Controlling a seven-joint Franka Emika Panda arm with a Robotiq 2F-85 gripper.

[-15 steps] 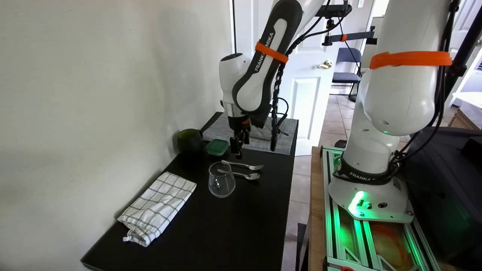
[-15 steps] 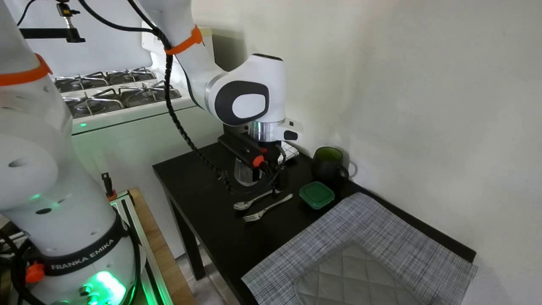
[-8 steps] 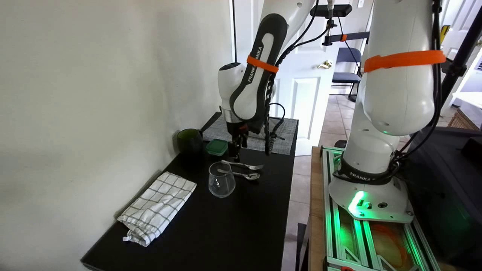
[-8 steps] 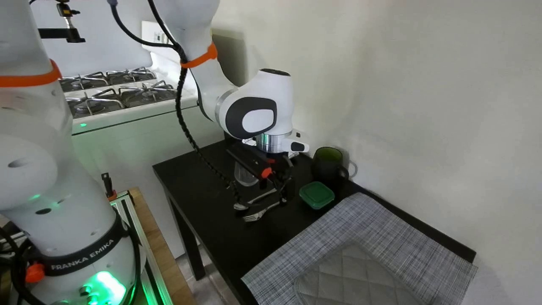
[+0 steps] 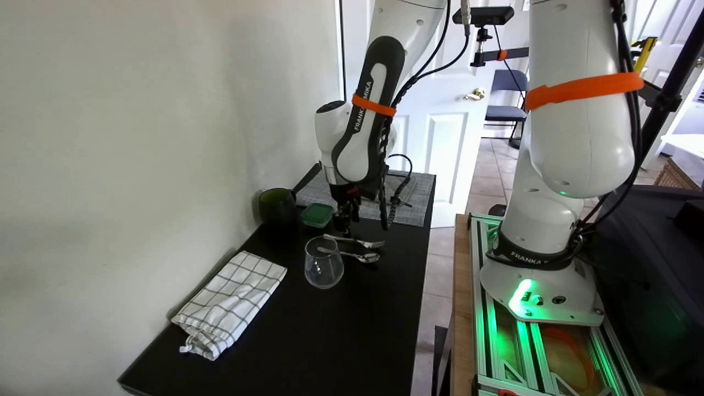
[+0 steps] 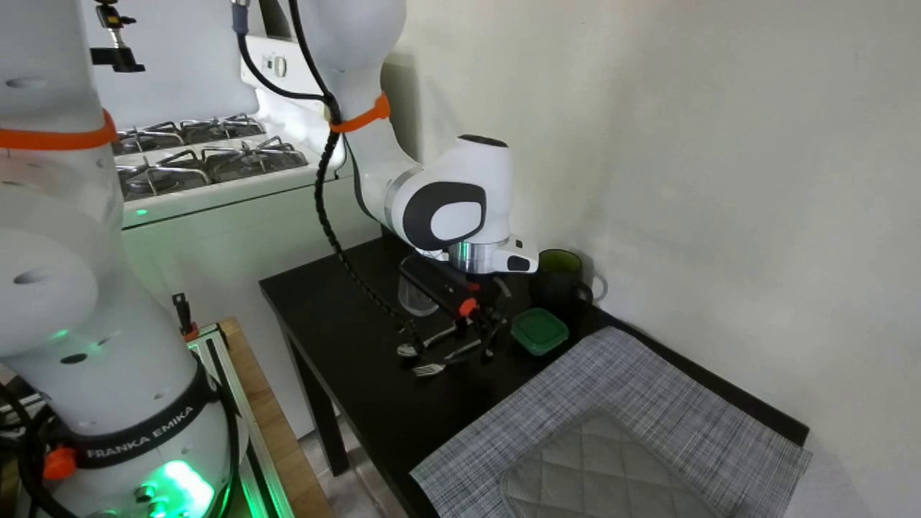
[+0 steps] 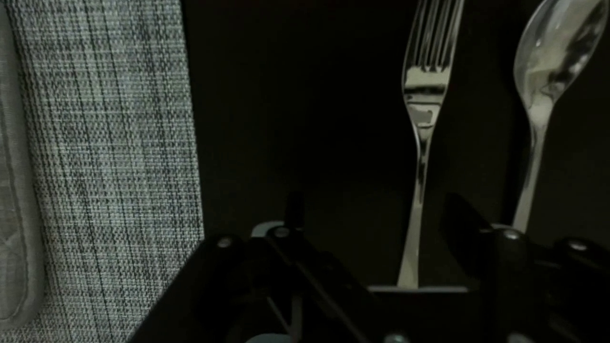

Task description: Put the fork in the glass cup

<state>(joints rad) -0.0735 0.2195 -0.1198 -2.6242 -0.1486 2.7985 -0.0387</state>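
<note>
The silver fork [image 5: 369,243] lies flat on the black table beside the spoon, also in an exterior view [image 6: 429,370] and the wrist view [image 7: 426,90]. The clear glass cup [image 5: 324,272] stands upright by the spoon's handle. It is partly hidden behind the arm in an exterior view [image 6: 416,296] and out of the wrist view. My gripper [image 5: 343,224] is above the fork's handle end. In the wrist view my gripper [image 7: 376,216] is open and empty. The fork's handle shows between the two fingers, nearer the right finger.
A spoon [image 7: 538,109] lies close beside the fork. A green-lidded container [image 6: 539,331] and a dark green mug [image 6: 557,284] stand near the wall. A checked cloth [image 5: 231,302] lies along the wall. A grey placemat [image 6: 619,388] holds a quilted pad [image 6: 604,467].
The arm has moved down and away from the glass cup, toward the fork's handle and the placemat side. The fork, spoon and glass cup have not moved.
</note>
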